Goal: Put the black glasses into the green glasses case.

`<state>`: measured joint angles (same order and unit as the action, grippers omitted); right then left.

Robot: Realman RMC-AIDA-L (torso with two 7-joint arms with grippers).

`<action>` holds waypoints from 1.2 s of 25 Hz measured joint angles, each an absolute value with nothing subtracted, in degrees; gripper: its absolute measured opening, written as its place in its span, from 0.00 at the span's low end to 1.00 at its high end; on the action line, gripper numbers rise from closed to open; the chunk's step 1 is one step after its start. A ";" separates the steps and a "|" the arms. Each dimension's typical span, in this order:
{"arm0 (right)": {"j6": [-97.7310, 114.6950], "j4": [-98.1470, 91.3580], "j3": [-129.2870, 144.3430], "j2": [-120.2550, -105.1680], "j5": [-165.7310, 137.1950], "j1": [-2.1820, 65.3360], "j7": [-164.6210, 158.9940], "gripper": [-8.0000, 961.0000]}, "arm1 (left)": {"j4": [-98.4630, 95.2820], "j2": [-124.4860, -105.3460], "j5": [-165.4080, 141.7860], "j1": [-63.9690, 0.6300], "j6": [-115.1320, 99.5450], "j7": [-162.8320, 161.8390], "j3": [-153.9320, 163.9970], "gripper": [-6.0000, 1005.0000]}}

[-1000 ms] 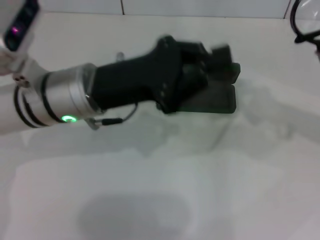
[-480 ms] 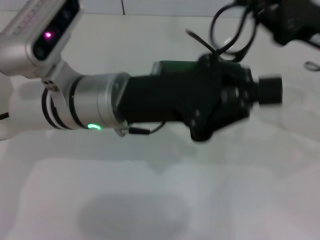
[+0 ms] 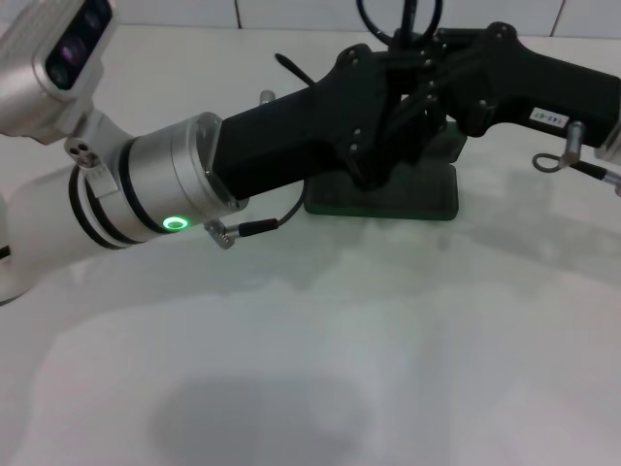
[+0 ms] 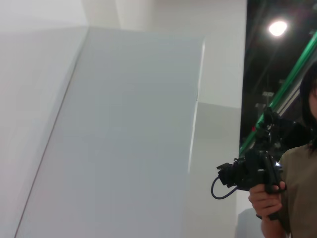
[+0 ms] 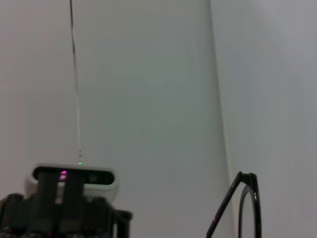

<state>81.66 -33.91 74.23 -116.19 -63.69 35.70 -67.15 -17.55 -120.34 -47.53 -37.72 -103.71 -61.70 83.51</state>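
Observation:
The green glasses case [image 3: 408, 202] lies on the white table, mostly hidden under both grippers. My right gripper [image 3: 427, 92] comes in from the right above the case, shut on the black glasses [image 3: 406, 24]. Their lens loops stick up behind the grippers and one temple tip points left. The glasses also show close up in the right wrist view [image 5: 246, 181]. My left gripper [image 3: 398, 121] reaches in from the left and meets the right gripper above the case. The left wrist view shows none of the task's things.
The white table [image 3: 320, 349] spreads in front of the case. A person holding a camera [image 4: 257, 171] stands off in the left wrist view. My left arm's camera module [image 5: 74, 176] shows in the right wrist view.
My right gripper has come in from the upper right with the glasses to above the case. My left gripper swung right past the case, then drew back to meet it.

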 joint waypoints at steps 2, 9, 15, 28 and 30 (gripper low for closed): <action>81.19 -33.91 73.74 -116.19 -63.39 35.08 -67.14 0.11 | -17.69 -120.28 -47.68 -37.66 -104.14 -61.70 83.55 0.06; 80.36 -33.95 72.81 -116.21 -61.93 33.67 -66.54 0.11 | -18.15 -120.04 -47.90 -37.08 -105.82 -61.45 83.61 0.06; 80.74 -33.52 73.03 -116.22 -55.59 32.25 -64.42 0.11 | -18.97 -119.97 -50.71 -37.87 -107.63 -60.25 84.43 0.06; 84.02 -33.43 72.92 -116.19 -52.30 30.81 -62.12 0.11 | -19.11 -119.97 -53.80 -39.12 -105.52 -60.68 84.45 0.06; 84.03 -33.35 72.92 -116.19 -51.85 30.72 -62.00 0.11 | -20.08 -119.97 -55.33 -39.14 -106.27 -60.70 84.50 0.05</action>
<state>84.03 -33.35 72.92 -116.19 -51.85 30.72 -62.00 -20.08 -119.97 -55.33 -39.14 -106.27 -60.70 84.50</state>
